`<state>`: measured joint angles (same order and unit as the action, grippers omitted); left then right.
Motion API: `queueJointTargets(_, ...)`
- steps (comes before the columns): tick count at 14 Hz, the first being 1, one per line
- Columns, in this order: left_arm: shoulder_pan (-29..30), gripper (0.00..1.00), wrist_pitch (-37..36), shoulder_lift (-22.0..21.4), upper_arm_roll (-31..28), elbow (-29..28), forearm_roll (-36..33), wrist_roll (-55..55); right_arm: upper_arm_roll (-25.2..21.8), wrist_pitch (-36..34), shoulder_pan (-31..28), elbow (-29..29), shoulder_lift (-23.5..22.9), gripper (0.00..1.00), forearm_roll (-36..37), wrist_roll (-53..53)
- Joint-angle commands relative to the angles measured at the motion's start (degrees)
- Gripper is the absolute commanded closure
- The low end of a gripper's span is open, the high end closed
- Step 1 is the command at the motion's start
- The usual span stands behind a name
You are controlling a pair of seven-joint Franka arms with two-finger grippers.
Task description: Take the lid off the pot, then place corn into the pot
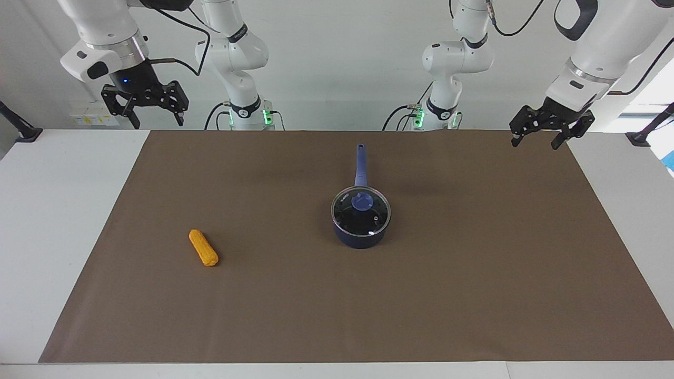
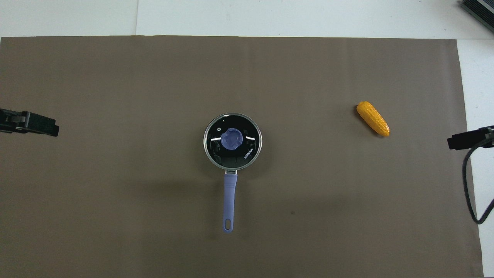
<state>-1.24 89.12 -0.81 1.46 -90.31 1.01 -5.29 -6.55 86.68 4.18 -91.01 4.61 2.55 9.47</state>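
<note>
The dark blue pot (image 1: pixel 361 238) (image 2: pixel 232 166) stands mid-mat, its long handle (image 1: pixel 360 166) (image 2: pixel 229 200) pointing toward the robots. The glass lid (image 1: pixel 348 215) (image 2: pixel 216 152) with a blue knob rests on it. The orange-yellow corn (image 1: pixel 203 247) (image 2: pixel 373 118) lies on the mat toward the right arm's end, slightly farther from the robots than the pot. My right gripper (image 1: pixel 157 118) (image 2: pixel 463 139) hangs open and empty above the mat's edge at that end. Over the other end hangs my left gripper (image 1: pixel 535 141) (image 2: pixel 38 125), also open and empty.
A brown mat (image 1: pixel 474 295) (image 2: pixel 115 77) covers most of the white table (image 1: pixel 52 210). A black cable (image 2: pixel 469 185) loops beside the right gripper. Dark clamp mounts (image 1: pixel 21 131) (image 1: pixel 645 134) sit at both table ends.
</note>
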Motion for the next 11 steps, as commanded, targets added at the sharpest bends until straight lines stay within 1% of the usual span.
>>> queueJointTargets(1,-0.9,0.0,-1.3,0.1,-0.5,0.5,-0.9,-0.2,0.0,0.0,-0.2,-0.5,0.7,0.0,-0.9,1.1)
queueJointTargets(7,-0.9,0.0,-0.9,0.2,-0.5,0.5,-0.8,-0.2,0.0,0.0,-0.2,-0.5,0.8,0.0,-0.9,1.1)
queueJointTargets(11,-0.9,0.0,-1.8,0.0,-0.4,0.2,-0.8,-0.5,0.0,0.0,-0.2,-0.5,0.8,0.0,-0.9,1.1)
